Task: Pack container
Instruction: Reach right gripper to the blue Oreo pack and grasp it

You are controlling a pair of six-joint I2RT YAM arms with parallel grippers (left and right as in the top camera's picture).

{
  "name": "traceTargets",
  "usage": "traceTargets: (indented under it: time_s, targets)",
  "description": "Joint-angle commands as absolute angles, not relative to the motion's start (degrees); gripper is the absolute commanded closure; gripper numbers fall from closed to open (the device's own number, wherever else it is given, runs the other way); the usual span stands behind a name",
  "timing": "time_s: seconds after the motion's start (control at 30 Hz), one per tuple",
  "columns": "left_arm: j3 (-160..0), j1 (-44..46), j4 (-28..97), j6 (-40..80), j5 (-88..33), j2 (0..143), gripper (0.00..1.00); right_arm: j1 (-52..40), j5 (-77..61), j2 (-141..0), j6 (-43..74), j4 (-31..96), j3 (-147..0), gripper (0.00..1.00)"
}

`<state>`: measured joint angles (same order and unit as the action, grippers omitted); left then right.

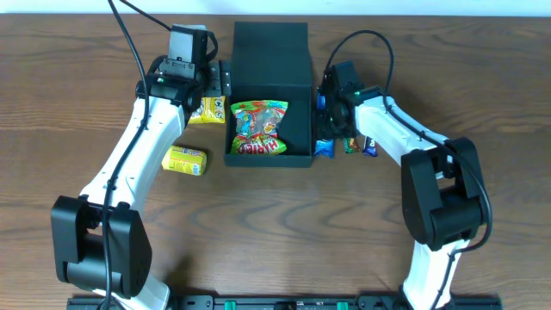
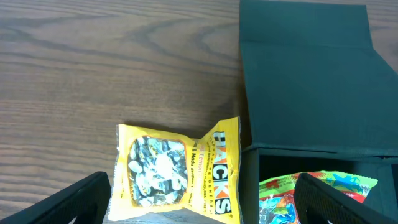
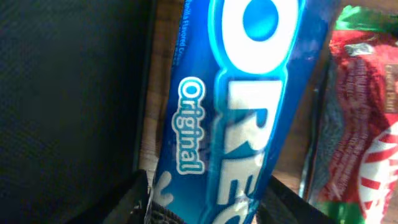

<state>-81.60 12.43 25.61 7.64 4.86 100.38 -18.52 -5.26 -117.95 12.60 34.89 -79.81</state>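
Observation:
The dark green container (image 1: pixel 297 52) stands open at the table's middle, its flap lid lying back, with a colourful green-and-red snack packet (image 1: pixel 258 127) inside. My left gripper (image 1: pixel 215 84) is open and empty at the container's left wall, above a yellow Hacks packet (image 1: pixel 207 110). In the left wrist view the jaws (image 2: pixel 199 208) straddle that yellow packet (image 2: pixel 174 168) and the container's wall (image 2: pixel 305 81). My right gripper (image 1: pixel 325 108) is at the container's right wall. In the right wrist view its fingers (image 3: pixel 208 208) press both sides of a blue Oreo packet (image 3: pixel 242 106).
A second yellow packet (image 1: pixel 184 160) lies on the table left of the container. A red-and-green packet (image 1: pixel 350 145) and a dark packet (image 1: pixel 370 148) lie right of the Oreo packet's end (image 1: pixel 324 148). The red-and-green packet also shows in the right wrist view (image 3: pixel 364 124).

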Motion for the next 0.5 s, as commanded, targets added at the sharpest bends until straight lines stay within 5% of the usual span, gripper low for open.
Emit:
traceTargets:
  time_s: [0.0,0.3,0.47]
  targets:
    - [-82.3,12.4,25.9,7.3,4.8,100.4,0.05,-19.2,-3.8,-118.3,12.4,34.9,-80.8,0.51]
    - [-82.3,12.4,25.9,7.3,4.8,100.4,0.05,-18.9,-3.7,-118.0,12.4,37.8,-84.5,0.64]
    - [-82.3,12.4,25.9,7.3,4.8,100.4,0.05,-18.8,0.3,-117.7,12.4,51.7,-101.5,0.74]
